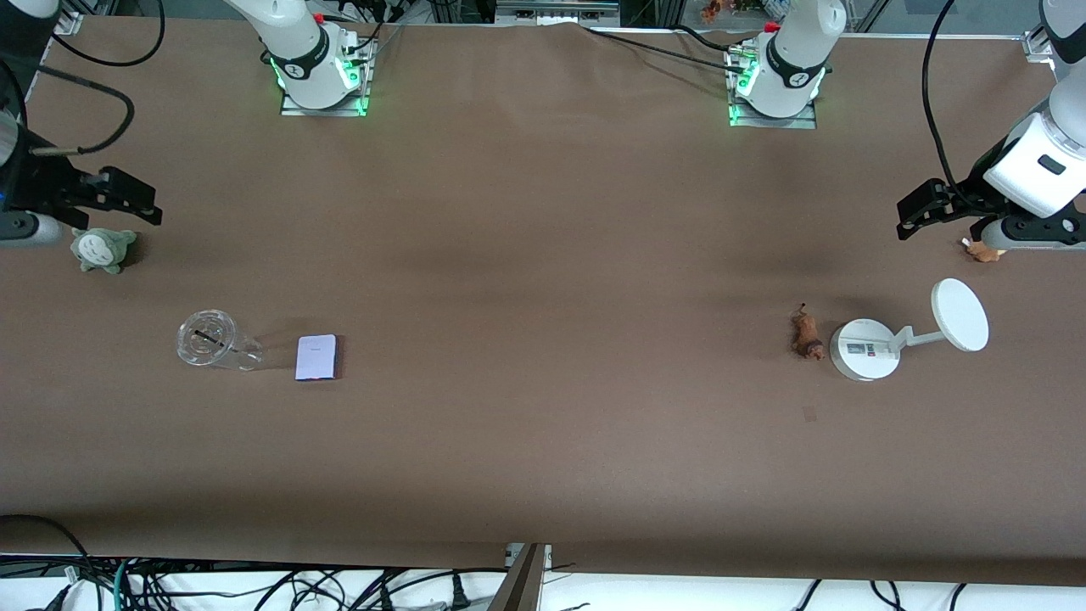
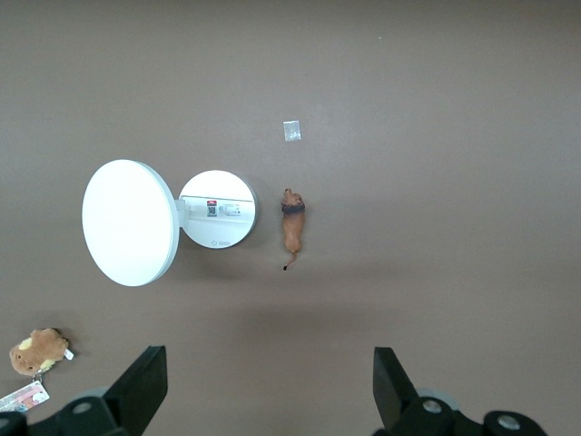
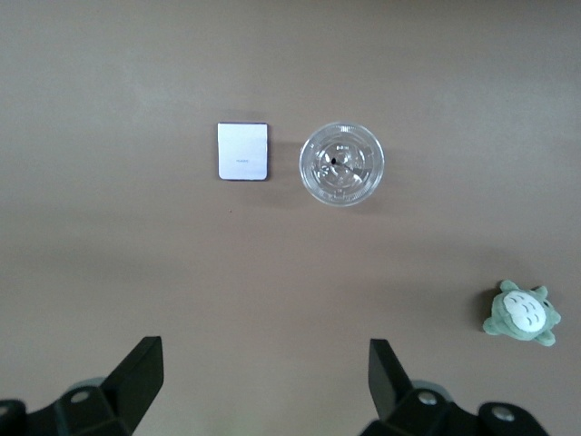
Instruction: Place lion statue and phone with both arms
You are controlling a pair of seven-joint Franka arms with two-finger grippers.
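The lion statue (image 1: 806, 335) is a tiny reddish-brown figurine lying on the brown table toward the left arm's end, close beside the round base of a white stand; it also shows in the left wrist view (image 2: 291, 227). The phone (image 1: 316, 357) is a small flat pale lavender slab lying toward the right arm's end beside a clear cup; it also shows in the right wrist view (image 3: 243, 152). My left gripper (image 1: 912, 216) (image 2: 270, 381) is open and empty, up over the table beside a tan plush. My right gripper (image 1: 144, 204) (image 3: 263, 372) is open and empty, up beside a grey-green plush.
A white stand (image 1: 865, 348) with a tilted disc (image 1: 960, 314) stands next to the lion. A clear plastic cup (image 1: 208, 339) stands beside the phone. A grey-green plush (image 1: 102, 249) and a tan plush (image 1: 982, 250) lie near the table's two ends. Cables hang along the front edge.
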